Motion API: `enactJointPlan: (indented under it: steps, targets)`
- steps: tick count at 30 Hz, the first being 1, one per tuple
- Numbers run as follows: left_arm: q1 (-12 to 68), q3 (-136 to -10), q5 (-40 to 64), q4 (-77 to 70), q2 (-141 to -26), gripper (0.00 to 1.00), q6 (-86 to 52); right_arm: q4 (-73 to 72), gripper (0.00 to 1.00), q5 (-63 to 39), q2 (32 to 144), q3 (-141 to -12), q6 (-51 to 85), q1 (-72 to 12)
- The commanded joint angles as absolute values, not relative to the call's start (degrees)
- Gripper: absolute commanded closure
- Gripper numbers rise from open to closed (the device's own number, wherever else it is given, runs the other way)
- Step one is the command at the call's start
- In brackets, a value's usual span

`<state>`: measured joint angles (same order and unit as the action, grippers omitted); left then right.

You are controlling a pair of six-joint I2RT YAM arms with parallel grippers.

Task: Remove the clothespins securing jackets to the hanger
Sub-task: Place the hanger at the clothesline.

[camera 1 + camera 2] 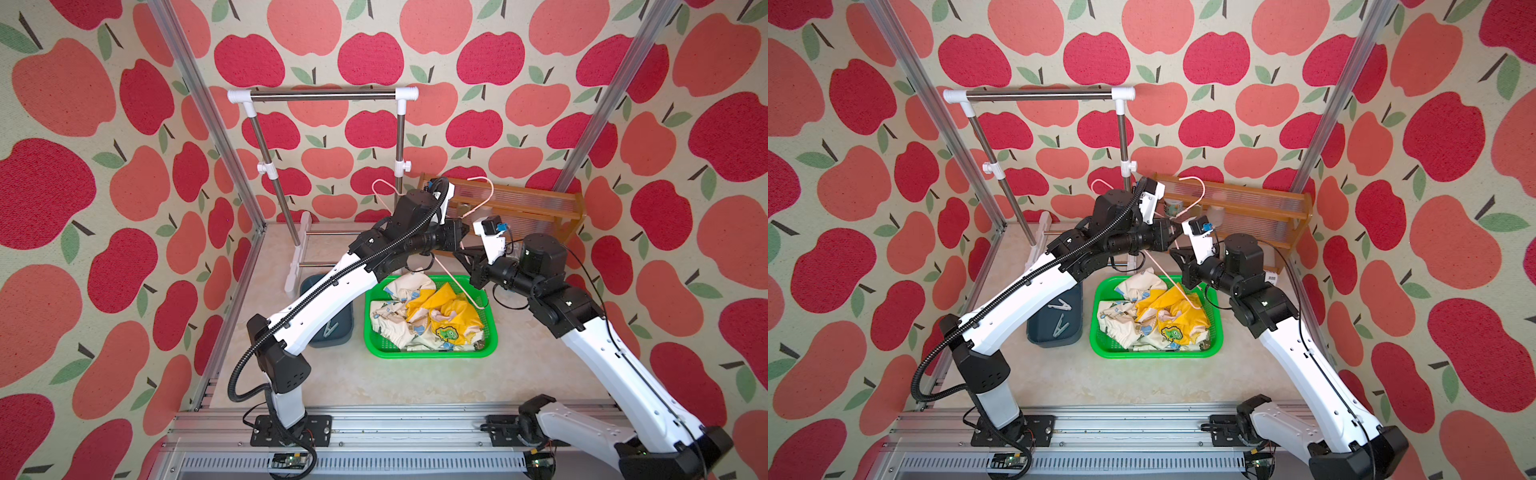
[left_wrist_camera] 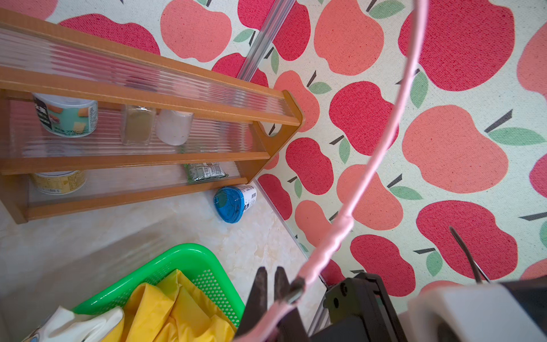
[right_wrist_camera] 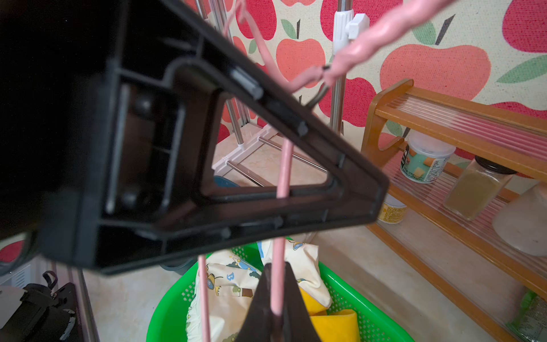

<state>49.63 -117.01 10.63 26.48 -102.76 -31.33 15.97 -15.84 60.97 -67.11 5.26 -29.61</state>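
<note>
At the far left of both top views you have a steel-tube clothes rack with white joints, and nothing hangs on its bar. In front of it on the pale table sits a dark blue-grey bin. The two pale clothespins lie inside this bin, side by side and apart from the hanger.

Your left arm reaches over the bin toward the middle of the scene. In the left wrist view the left gripper has its jaws closed narrow on the pink wire hanger, just below the twisted neck.

The hanger is bare and held in the air, tilted. Its hook points toward the back wall and one shoulder slants down over the green mesh basket. The jacket lies crumpled inside that basket, off the hanger. Its yellow lining is on top and the green frog patch faces up.

In the right wrist view the right gripper has a straight run of the hanger wire between its jaws. The jaws stand narrow, but you cannot tell whether they press on the wire.

A wooden shelf with ribbed clear panels stands at the back right, with small jars on it. A blue-lidded tub lies on its side on the table beside the shelf.
</note>
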Motion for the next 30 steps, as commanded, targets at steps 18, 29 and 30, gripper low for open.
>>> enactJointPlan:
  steps: [18, 29, 30]
  targets:
    - [42.03, -110.65, 30.74, 36.42, -94.56, 1.0, -16.85, 15.66, 0.4, -23.33, 56.78, -75.03, 10.41, -16.25]
    - [42.94, -108.76, 37.17, 43.07, -92.92, 1.0, -14.99, 2.47, 0.43, -44.98, 61.46, -76.79, 23.02, -11.35]
    - [43.04, -108.96, 37.2, 43.07, -93.17, 1.0, -14.86, 1.97, 0.44, -45.7, 61.27, -76.52, 23.52, -11.38]
